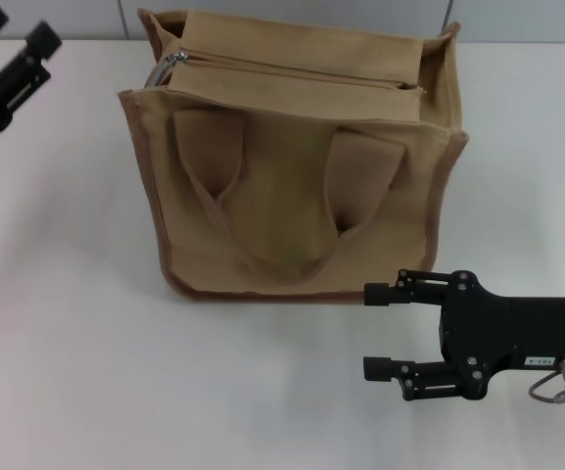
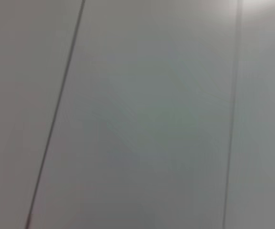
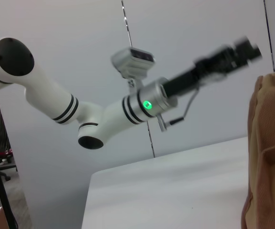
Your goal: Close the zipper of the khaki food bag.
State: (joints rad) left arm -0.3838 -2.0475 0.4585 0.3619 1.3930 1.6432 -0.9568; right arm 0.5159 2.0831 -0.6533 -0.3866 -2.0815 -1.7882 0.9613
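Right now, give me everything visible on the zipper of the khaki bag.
The zipper is a tan-taped line running across the recessed top panel of the khaki food bag. A small silver metal piece sits at its right end; whether the teeth are meshed can't be told. A shiny curved metal part shows at the left end. Neither the left gripper nor the right gripper touches it.

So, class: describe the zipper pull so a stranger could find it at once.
Find the khaki food bag standing on the white table. Follow the zipper across its top to the right end; the pull tab there is small and silvery, unlike the tan fabric.
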